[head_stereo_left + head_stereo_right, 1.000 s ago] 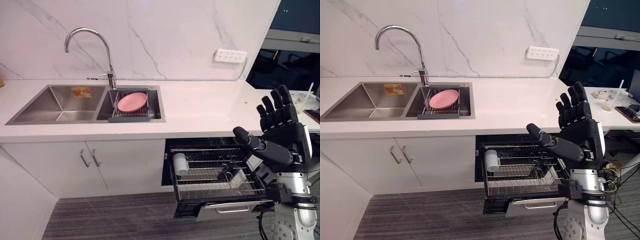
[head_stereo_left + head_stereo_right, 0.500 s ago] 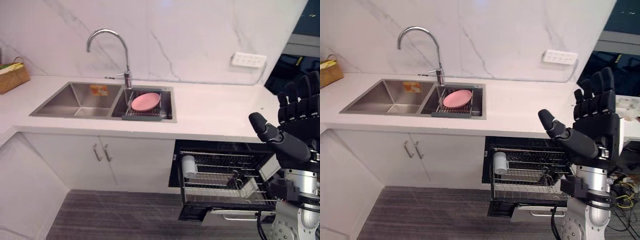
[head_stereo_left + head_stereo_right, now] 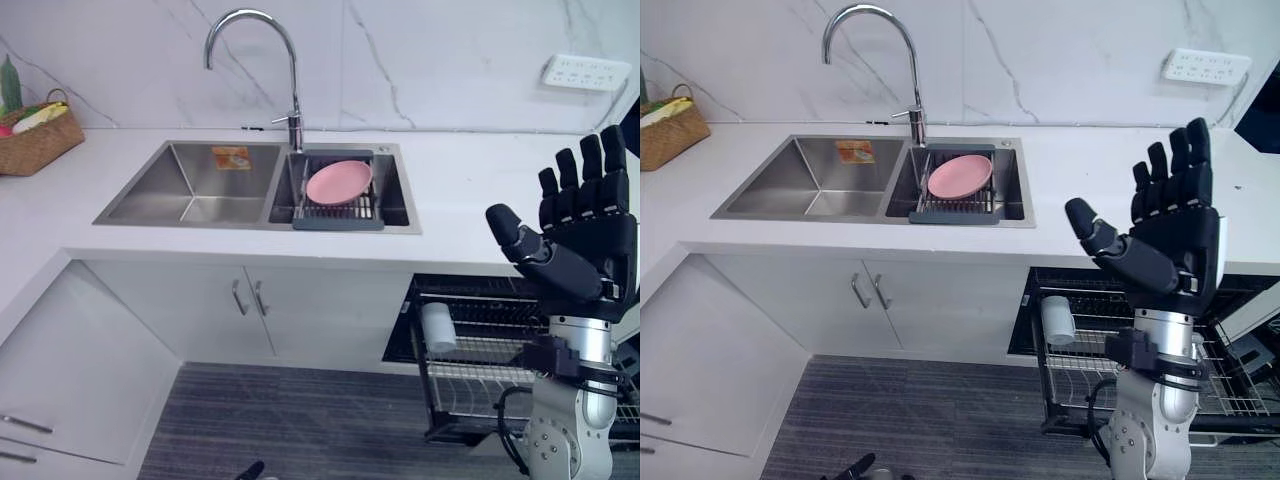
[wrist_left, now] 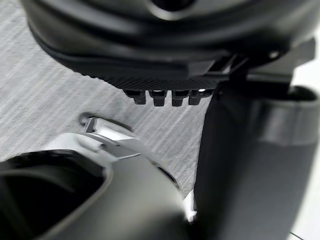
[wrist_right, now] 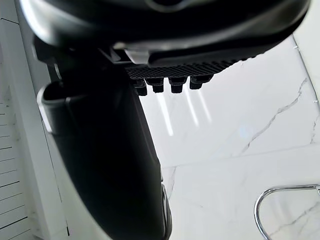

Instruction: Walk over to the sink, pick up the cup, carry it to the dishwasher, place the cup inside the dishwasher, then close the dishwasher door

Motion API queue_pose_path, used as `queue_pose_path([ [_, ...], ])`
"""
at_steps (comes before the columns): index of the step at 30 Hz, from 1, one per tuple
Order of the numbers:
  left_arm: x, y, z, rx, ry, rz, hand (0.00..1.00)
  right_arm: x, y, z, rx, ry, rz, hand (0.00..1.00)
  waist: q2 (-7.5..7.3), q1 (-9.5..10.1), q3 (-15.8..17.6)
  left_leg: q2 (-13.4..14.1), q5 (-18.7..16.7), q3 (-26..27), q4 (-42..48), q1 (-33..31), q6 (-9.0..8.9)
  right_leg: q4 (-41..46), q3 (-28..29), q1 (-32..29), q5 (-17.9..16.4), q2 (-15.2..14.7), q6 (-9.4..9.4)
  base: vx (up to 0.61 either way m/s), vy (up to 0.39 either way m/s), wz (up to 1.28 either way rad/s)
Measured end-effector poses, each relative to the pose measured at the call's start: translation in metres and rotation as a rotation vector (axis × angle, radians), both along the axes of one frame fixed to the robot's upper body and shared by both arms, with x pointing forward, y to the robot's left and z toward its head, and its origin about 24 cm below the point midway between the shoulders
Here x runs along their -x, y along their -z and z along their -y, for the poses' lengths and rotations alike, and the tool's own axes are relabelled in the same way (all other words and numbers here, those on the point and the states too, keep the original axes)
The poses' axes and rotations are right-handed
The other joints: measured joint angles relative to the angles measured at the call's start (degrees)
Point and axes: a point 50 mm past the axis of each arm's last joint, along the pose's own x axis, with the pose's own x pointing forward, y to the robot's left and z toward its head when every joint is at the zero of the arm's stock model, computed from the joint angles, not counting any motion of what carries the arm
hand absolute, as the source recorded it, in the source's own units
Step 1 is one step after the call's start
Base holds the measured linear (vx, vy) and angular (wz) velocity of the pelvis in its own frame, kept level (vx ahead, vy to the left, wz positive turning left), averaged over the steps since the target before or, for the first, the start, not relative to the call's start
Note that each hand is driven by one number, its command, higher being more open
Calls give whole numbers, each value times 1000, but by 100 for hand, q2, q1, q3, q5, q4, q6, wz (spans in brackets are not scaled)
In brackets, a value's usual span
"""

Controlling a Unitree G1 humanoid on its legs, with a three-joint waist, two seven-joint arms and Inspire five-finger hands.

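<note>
- My right hand [image 3: 1170, 240] is raised in front of the white stone tabletop [image 3: 1080, 170], fingers straight and spread, holding nothing.
- The left hand [image 4: 170, 45] hangs over the grey striped floor [image 3: 940, 420]. It looks relaxed and empty.
- The small white cup [image 3: 1057, 320] is already lying on its side at the left end of the pulled-out wire dishwasher rack [image 3: 1230, 385]. It sits below the right hand and to its left, with its long axis running roughly back to front.
- I judge the right hand nearer, so closing the dishwasher should fall to it.
- Up on the tabletop, a steel double sink [image 3: 790, 185] holds a pink plate [image 3: 960, 175] under a curved chrome tap [image 3: 914, 90].
- A wicker basket [image 3: 670, 135] stands well apart at the far left.
</note>
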Motion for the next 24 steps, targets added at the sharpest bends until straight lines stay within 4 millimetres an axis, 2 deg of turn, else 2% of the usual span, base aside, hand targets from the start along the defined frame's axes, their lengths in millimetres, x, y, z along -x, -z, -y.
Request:
queue_pose_path([
  [1, 0, 0, 0, 1, 11, -5, 100, 0, 0, 0, 0, 1, -1, 100, -4, 5, 5, -32, 35, 94, -178, 148, 63, 339, -29, -178, 116, -44, -184, 291, 185, -46],
  [2, 1, 0, 1, 1, 33, -17, 100, 0, 0, -1, 0, 1, -3, 100, 7, 7, 10, -125, 77, 222, -532, 459, 152, 918, -186, -470, 372, -136, -582, 281, 182, -42],
  [3, 2, 0, 0, -5, 63, -25, 100, 1, 1, -1, 0, 0, -8, 100, 25, -24, 21, -182, 92, 288, -839, 768, 228, 1500, -245, -689, 384, -117, -663, 340, 202, -32],
  [4, 2, 0, 0, -8, 85, -29, 100, 1, 2, -1, 2, 2, -11, 100, 29, -45, 21, -194, 90, 294, -954, 888, 242, 1766, -267, -777, 265, -15, -609, 283, 159, -9],
  [5, 0, 0, 0, -9, 122, -35, 100, 3, 3, 0, 13, 16, -16, 100, 64, -62, 22, -188, 92, 290, -1175, 1091, 254, 2074, -355, -932, -84, 283, -510, 370, 120, 5],
  [6, -3, -1, -1, -10, 143, -35, 100, 6, 5, 1, 20, 28, -22, 100, 58, -74, 9, -183, 98, 267, -1356, 1264, 258, 2098, -598, -1042, -369, 577, -507, 320, 71, 10],
  [8, -6, -2, 0, -6, 154, -37, 100, 8, 6, 2, 23, 40, -31, 100, 67, -83, 9, -175, 98, 211, -1560, 1471, 258, 2014, -1003, -1193, -665, 851, -580, 331, 13, 12],
  [9, -8, -1, 2, 6, 157, -42, 100, 10, 7, 3, 29, 43, -37, 100, 123, -101, 22, -121, 98, 166, -1674, 1626, 257, 1840, -1224, -1365, -805, 1102, -704, 334, -48, 11],
  [10, -9, -1, 5, 14, 163, -44, 100, 10, 9, 4, 34, 42, -43, 100, 208, -124, 43, 8, 92, 156, -1702, 1725, 237, 1376, -1259, -1573, -796, 1436, -719, 406, -94, 9],
  [11, -9, 0, 7, 18, 167, -46, 100, 10, 9, 4, 37, 39, -43, 100, 252, -147, 51, 71, 73, 162, -1688, 1769, 188, 1029, -1243, -1658, -729, 1606, -721, 361, -113, 6],
  [12, -6, 0, 8, 21, 177, -57, 100, 11, 8, 4, 41, 37, -39, 100, 277, -181, 35, 148, 1, 176, -1630, 1875, 49, 148, -1188, -1757, -200, 1855, -745, 383, -124, 17],
  [13, -4, 1, 9, 24, 177, -72, 100, 15, 9, 6, 50, 56, -43, 100, 345, -253, 11, 258, -176, 155, -1503, 2013, -196, -217, -1144, -1640, 722, 2054, -844, 429, -109, 10],
  [14, -3, 2, 14, 34, 177, -74, 100, 16, 10, 7, 47, 61, -52, 100, 481, -232, -53, 387, -216, 181, -1422, 2010, -214, -317, -1188, -1563, 770, 2182, -899, 429, -92, -9],
  [15, -8, 1, 19, 48, 161, -49, 100, 17, 11, 5, 26, 67, -57, 100, 484, -155, -61, 440, -188, 198, -1105, 1892, -221, -342, -1066, -1503, 750, 2205, -965, 434, -124, -39],
  [16, -14, -1, 20, 45, 147, -18, 100, 18, 14, 5, 9, 74, -69, 100, 458, -63, -40, 459, -244, 237, -1191, 1936, -210, -357, -935, -1423, 723, 2197, -1006, 286, -122, -31],
  [18, -22, -3, 26, 46, 143, 18, 100, 20, 18, 4, -7, 80, -82, 100, 444, -54, -31, 535, -236, 254, -1471, 2013, -256, -413, -923, -1230, 721, 2160, -1007, 135, -92, -4],
  [19, -24, -3, 27, 33, 156, 23, 100, 20, 18, 4, -12, 80, -80, 100, 456, -26, -32, 590, -117, 293, -1759, 2094, -271, -447, -963, -1099, 706, 2163, -997, 120, -67, 0],
  [20, -25, -3, 31, 30, 162, 26, 100, 21, 13, 2, -7, 77, -55, 100, 486, -11, -55, 663, 294, 329, -1874, 2092, -303, -442, -1027, -989, 564, 2168, -904, 97, -55, -10],
  [21, -25, -4, 33, 24, 162, 23, 100, 22, 6, -2, 9, 68, -24, 100, 505, -12, -89, 653, 242, 329, -1894, 2159, -382, -500, -1055, -929, 427, 2147, -830, 55, -31, 2],
  [24, -25, -4, 30, 4, 176, 11, 100, 28, -6, -3, 19, 82, 45, 100, 446, -39, -170, 636, 244, 322, -1615, 1945, -380, -899, -1255, -804, 307, 2071, -743, -26, 43, 20],
])
